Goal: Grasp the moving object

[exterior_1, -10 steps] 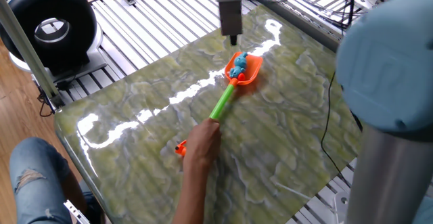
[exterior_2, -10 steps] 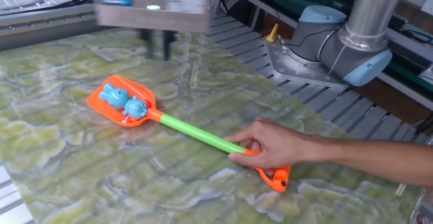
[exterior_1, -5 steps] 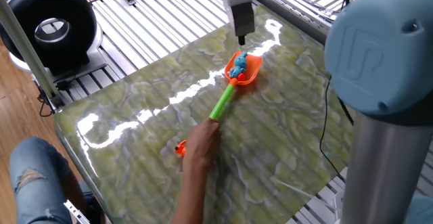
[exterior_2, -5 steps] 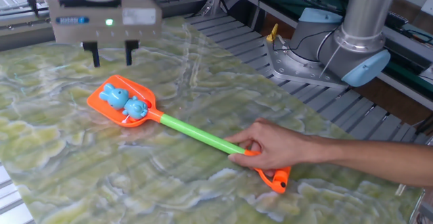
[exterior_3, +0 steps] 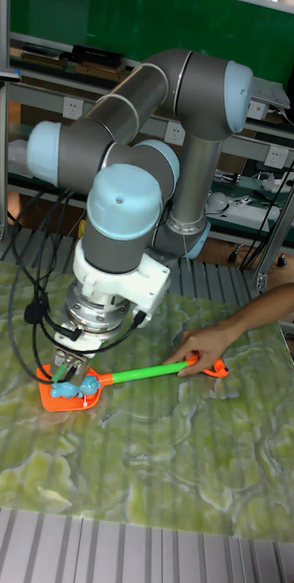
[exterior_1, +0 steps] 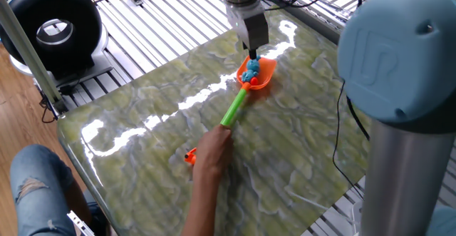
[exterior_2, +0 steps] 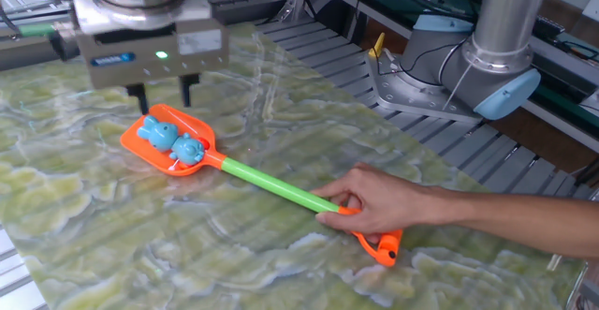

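Your gripper (exterior_2: 162,98) hangs just above the far end of the orange scoop (exterior_2: 169,141), fingers (exterior_2: 139,98) spread apart and gripping nothing. The blue toy figure (exterior_2: 174,139) lies in the scoop head, below and slightly near of the fingertips; from the tall fixed view they may be touching the toy (exterior_3: 72,389), but you can't be sure. A person's hand (exterior_2: 374,200) holds the green handle (exterior_2: 271,185) at the right, beside a small orange piece (exterior_2: 386,247).

Light-blue lumpy toy figure (exterior_2: 171,139) lying flat in orange scoop head.
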`<act>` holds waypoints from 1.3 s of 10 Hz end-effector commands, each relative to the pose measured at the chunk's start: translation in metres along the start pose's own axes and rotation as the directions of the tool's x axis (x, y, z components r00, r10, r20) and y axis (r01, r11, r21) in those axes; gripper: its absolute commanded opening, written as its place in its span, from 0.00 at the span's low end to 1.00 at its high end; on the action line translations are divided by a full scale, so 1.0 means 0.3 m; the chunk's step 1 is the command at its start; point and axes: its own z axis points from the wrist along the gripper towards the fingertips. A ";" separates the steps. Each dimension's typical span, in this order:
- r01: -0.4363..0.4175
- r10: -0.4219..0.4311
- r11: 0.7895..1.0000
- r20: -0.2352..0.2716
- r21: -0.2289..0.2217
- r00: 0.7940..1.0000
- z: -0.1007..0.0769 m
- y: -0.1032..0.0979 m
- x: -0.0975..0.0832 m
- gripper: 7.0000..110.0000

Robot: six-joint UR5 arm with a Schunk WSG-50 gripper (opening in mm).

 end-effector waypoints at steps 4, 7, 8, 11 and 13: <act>0.023 -0.032 0.995 0.095 0.097 0.995 -0.034 0.072 -0.029 0.36; 0.013 -0.022 0.991 0.068 0.136 0.997 -0.021 0.031 0.045 0.36; -0.003 -0.005 0.989 0.050 0.150 0.999 -0.006 0.008 0.067 0.36; 0.026 -0.030 0.983 0.020 0.179 0.999 0.001 -0.083 0.027 0.36; 0.027 -0.028 0.995 0.000 0.096 1.000 -0.055 0.017 -0.039 0.36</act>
